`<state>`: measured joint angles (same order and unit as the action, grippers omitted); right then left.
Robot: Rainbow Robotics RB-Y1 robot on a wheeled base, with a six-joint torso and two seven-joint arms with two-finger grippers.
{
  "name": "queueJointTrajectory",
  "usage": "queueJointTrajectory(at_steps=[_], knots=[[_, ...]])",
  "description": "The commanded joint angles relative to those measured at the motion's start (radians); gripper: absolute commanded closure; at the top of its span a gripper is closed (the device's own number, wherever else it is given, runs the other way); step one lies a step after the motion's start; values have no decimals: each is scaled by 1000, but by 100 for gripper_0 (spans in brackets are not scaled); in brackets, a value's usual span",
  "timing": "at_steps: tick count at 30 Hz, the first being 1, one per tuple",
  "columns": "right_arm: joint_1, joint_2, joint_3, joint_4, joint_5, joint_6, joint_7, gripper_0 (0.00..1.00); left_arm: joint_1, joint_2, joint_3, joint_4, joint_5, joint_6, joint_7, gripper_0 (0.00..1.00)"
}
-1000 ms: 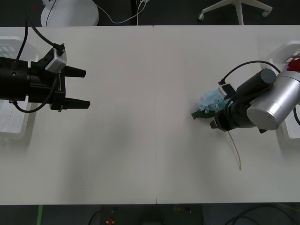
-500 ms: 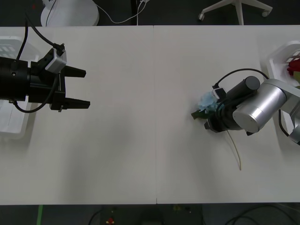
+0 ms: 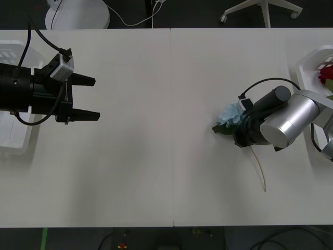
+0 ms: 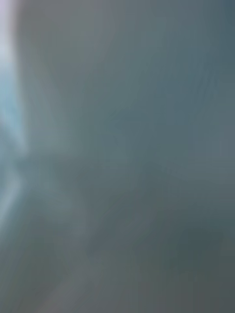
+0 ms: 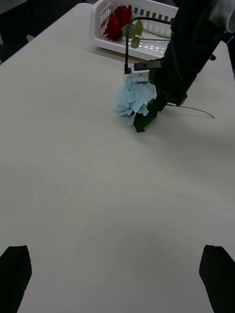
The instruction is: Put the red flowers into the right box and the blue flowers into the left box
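Observation:
A blue flower lies on the table right of centre, and its pale stem trails toward the front edge. My right gripper is down on the flower's leafy base, with its tips hidden under the wrist. From the left wrist view the same blue flower sits against the right gripper. The red flowers lie in the right box, which is at the table's right edge. My left gripper hovers open by the left box.
The white table stretches wide between the two arms. Behind its far edge stand a chair base and a white stand with cables.
My right arm has moved down and closed its gripper on the blue flower. The stem has shifted slightly. The left arm has not moved.

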<state>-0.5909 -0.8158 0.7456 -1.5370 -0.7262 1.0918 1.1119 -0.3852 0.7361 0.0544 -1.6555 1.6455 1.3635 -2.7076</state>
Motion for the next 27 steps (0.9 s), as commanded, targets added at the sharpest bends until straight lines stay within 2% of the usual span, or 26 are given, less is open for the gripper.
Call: queueJointTrajectory(at_steps=[1, 8, 14, 19, 27], knots=[[13, -13, -5, -3, -47, -12, 5, 100, -32, -7, -7, -12, 13, 8, 2, 0], [2, -72, -55, -60, -168, -23, 37, 100, -32, -7, -7, -12, 13, 8, 2, 0], [-4, -97, -239, -120, -331, -21, 204, 100, -32, -7, -7, -12, 13, 8, 2, 0], [-78, -77, -359, -111, -476, -21, 413, 100, -32, -7, -7, -12, 13, 8, 2, 0], [-222, 23, -443, -25, -742, -21, 595, 100, -32, -7, -7, -12, 13, 8, 2, 0]])
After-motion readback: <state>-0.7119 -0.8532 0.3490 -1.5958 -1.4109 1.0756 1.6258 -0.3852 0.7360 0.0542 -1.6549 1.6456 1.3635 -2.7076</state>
